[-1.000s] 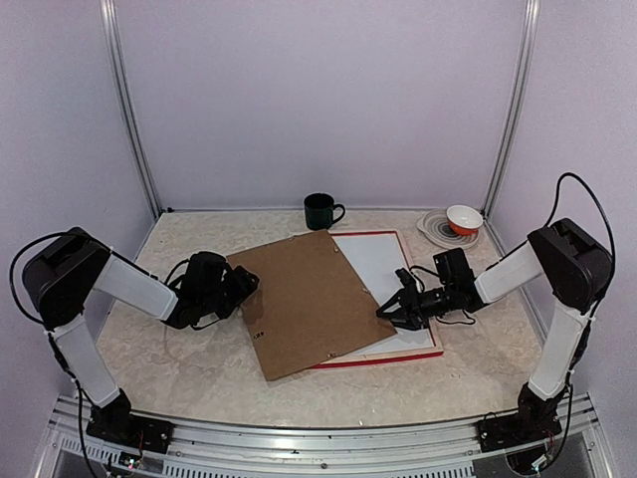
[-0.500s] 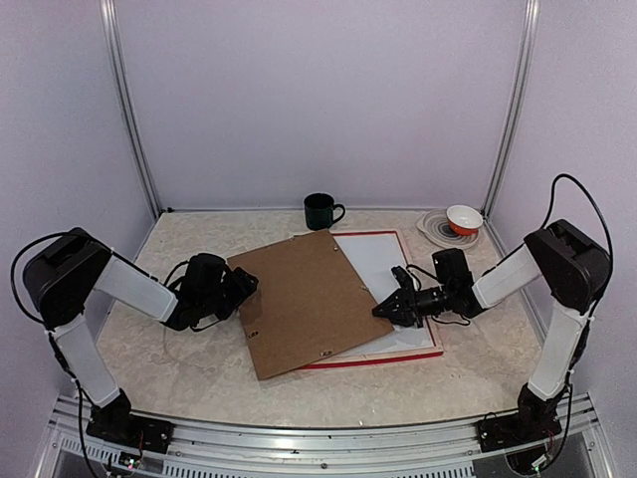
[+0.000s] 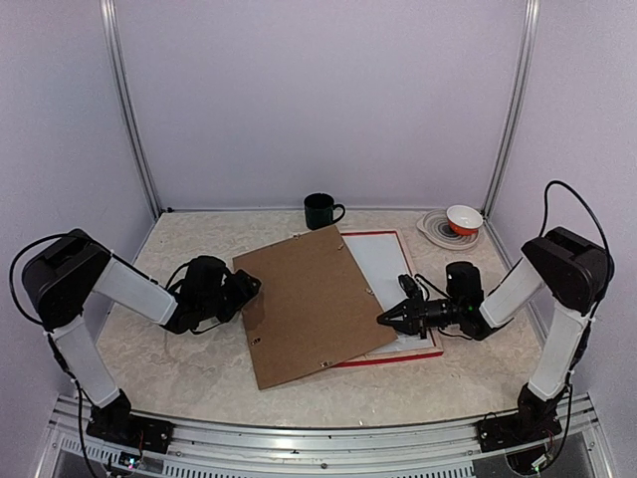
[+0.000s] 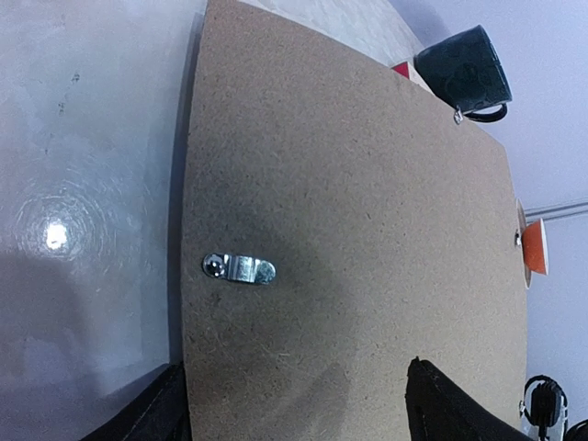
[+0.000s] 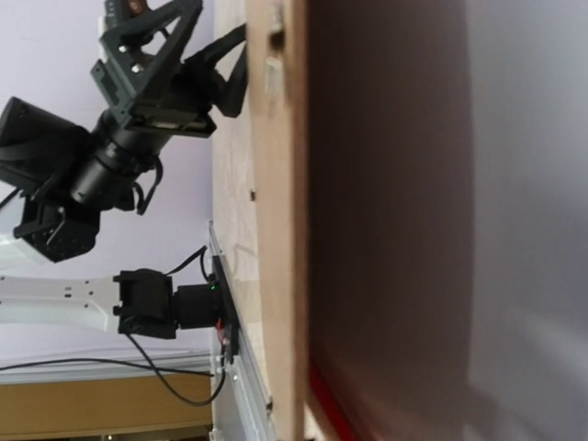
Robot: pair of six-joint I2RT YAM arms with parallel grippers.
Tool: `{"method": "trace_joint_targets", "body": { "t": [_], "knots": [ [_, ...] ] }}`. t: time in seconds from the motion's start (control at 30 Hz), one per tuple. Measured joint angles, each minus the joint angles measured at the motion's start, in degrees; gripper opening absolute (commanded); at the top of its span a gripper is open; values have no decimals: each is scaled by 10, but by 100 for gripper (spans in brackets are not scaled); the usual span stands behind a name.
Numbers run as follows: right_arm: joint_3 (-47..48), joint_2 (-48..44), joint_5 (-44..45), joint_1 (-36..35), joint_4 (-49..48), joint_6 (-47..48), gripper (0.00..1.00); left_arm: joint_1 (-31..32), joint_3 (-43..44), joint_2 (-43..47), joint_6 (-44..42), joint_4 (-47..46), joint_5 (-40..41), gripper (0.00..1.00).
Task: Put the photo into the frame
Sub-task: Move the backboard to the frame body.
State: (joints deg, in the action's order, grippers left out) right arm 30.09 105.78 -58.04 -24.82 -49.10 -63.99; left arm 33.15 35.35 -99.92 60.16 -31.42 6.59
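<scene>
brown backing board [image 3: 309, 304] lies skewed over the left part of the red frame [image 3: 393, 358] on the table [image 3: 179, 368], left gripper [image 3: 253, 289] spread at its left edge, right gripper [image 3: 384, 321] pinched closed at its right edge, dark mug [image 3: 320, 211] and orange-and-white bowl [image 3: 464, 218] at the far side.

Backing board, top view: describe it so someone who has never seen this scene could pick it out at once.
At the middle of the table lies a red frame. The backing board lies skewed over its left part, overhanging onto the table. It is the only brown panel there, matte, with small metal clips near its edges.
</scene>
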Motion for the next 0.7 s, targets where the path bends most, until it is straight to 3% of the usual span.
{"method": "trace_joint_targets", "body": {
  "t": [0.33,0.7],
  "knots": [
    [-80,-65,19,-1,-78,-54,0,3,-9,31,-1,-2,-4,78],
    [-149,-153,53,31,-92,-79,0,3,-9,38,-1,-3,-4,78]
  ]
}}
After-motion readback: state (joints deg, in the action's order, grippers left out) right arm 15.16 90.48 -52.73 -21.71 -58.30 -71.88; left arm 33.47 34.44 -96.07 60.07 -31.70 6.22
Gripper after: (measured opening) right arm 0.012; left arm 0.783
